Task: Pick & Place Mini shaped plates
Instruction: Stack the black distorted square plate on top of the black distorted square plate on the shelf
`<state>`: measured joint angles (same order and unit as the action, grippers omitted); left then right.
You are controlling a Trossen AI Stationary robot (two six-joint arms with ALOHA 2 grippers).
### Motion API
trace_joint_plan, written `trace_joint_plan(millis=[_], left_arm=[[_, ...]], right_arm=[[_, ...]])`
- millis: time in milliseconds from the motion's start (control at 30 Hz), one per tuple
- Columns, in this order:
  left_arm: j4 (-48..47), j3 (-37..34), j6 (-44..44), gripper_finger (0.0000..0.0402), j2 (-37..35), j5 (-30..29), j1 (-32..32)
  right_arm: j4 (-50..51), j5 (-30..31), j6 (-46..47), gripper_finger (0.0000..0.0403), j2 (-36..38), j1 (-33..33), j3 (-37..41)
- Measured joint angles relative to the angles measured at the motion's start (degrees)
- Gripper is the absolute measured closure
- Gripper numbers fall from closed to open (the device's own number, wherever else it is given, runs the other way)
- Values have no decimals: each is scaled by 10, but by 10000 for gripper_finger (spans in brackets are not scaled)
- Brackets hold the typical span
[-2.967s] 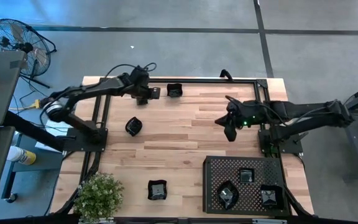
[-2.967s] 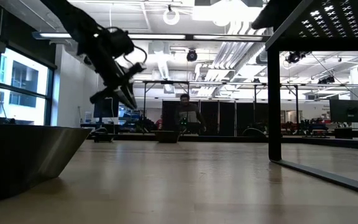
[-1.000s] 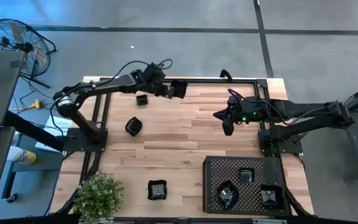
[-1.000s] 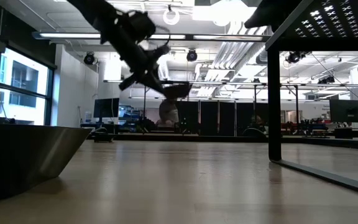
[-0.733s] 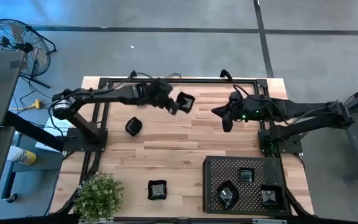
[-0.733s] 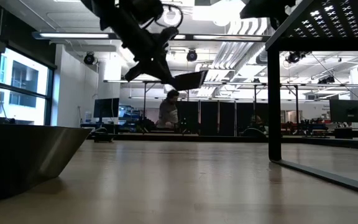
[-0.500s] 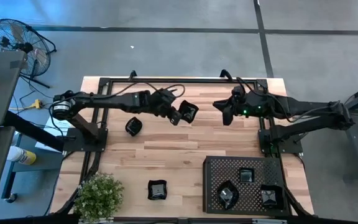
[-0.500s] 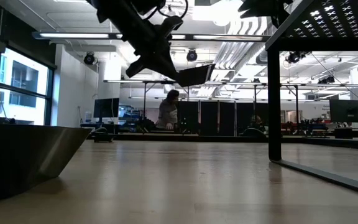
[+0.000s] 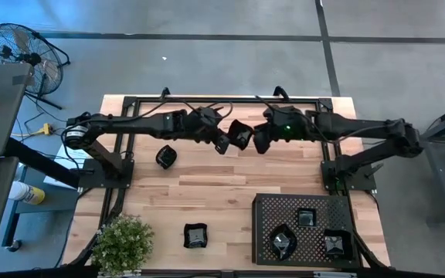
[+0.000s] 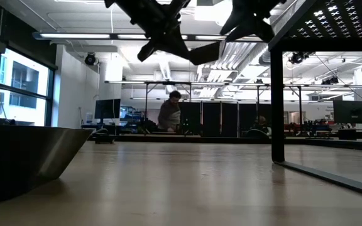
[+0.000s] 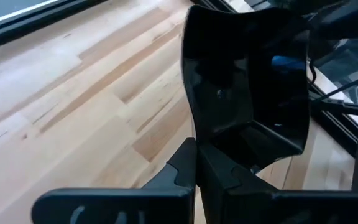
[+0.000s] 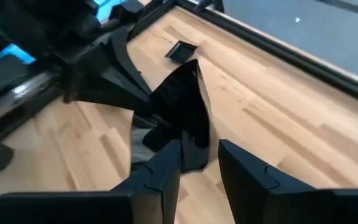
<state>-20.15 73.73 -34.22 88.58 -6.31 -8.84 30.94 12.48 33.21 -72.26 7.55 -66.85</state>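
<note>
My left gripper [image 9: 227,142] is shut on a glossy black mini shaped plate [image 9: 240,134], held in the air above the table's far middle. In the low view the plate [image 10: 206,53] hangs high between both grippers. My right gripper [image 9: 258,139] is open right beside it. In the right wrist view the plate's near edge [image 12: 190,155] reaches down to the gap between my fingers. Another plate [image 9: 165,157] lies on the table at the left, and one [image 9: 195,235] lies near the front edge. My left gripper pinches the plate's rim at one corner [image 11: 205,142] between its two fingers. The fingers slant down from the table's left side. The plate stands up beyond the fingertips, its hollow toward my wrist, lifted clear of the table. Whether my right gripper touches the plate, I cannot tell.
A black perforated tray [image 9: 267,212] stands at the near right and holds three plates [image 9: 306,218], [image 9: 283,242], [image 9: 333,245]. A potted plant [image 9: 122,243] sits at the near left corner. A small dark piece [image 12: 180,50] lies on the wood near the far rail.
My left gripper has carried the plate from the far rail toward the table's right and near edges, rising a little, and the plate has turned with it. My right gripper has swung toward the table's left, up to the plate.
</note>
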Motion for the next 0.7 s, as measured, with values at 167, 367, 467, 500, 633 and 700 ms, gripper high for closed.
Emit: trace_joint_plan(millis=[167, 367, 467, 500, 633, 700], left_arm=[[-10, 16, 15, 401, 0, 1, 0], [-11, 20, 25, 401, 0, 1, 0], [-12, 20, 26, 401, 0, 9, -1], [-11, 20, 26, 401, 0, 11, -1], [-11, 21, 28, 399, 0, 13, -1], [-9, 21, 38, 388, 0, 13, -1]], right_arm=[[15, -16, -38, 312, -30, 26, -27], [16, -68, -52, 355, -46, 46, -33], [20, -65, -59, 386, -46, 46, -33], [21, -64, -63, 394, -46, 47, -33], [22, -64, -63, 394, -45, 46, -33], [23, -65, -63, 397, -44, 46, -33]])
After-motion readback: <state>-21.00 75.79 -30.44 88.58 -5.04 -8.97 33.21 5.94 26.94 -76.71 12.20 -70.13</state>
